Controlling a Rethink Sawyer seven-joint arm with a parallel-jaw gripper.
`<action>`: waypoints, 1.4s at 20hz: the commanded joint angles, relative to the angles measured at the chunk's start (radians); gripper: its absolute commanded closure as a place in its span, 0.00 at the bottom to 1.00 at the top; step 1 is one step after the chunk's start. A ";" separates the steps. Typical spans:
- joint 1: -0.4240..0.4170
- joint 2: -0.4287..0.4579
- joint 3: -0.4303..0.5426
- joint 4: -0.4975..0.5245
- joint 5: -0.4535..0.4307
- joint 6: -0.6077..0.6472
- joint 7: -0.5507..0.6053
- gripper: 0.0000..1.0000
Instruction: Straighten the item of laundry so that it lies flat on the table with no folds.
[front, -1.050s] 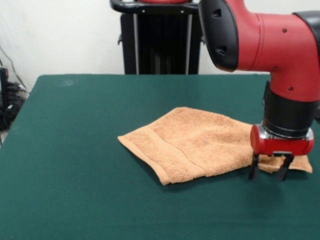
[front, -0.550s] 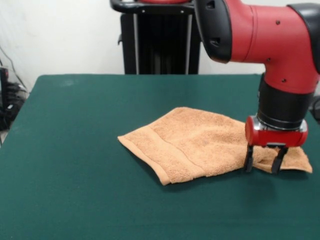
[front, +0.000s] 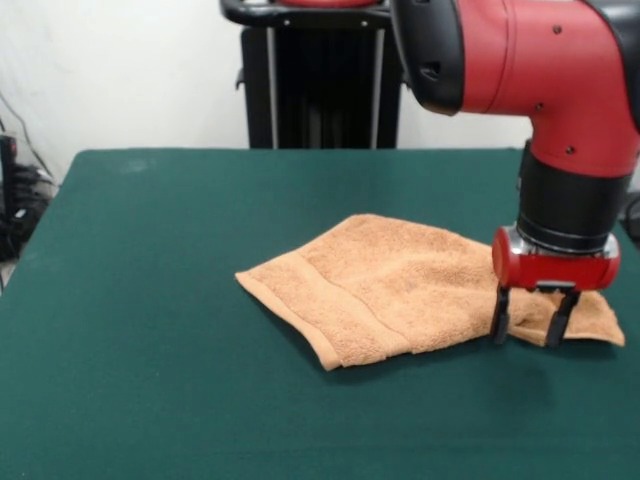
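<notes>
Towel (front: 400, 285) lies on table (front: 150, 300), right of centre, w/ folded edge toward camera. Gripper (front: 530, 330) spread, empty, fingers straddling towel's right corner, tips at the cloth.

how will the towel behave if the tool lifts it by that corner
The towel looks soft and floppy: it already lies in loose folds, so it should drape rather than hold shape. Its terry pile probably grips well between the open tool. On the felt-like table it may drag and bunch.
</notes>
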 joint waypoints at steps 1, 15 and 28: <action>0.033 0.059 0.049 0.088 0.038 -0.067 0.245 0.00; 0.045 0.035 0.046 0.137 0.044 -0.063 0.238 0.00; 0.035 -0.025 0.064 0.189 0.057 -0.026 0.214 0.00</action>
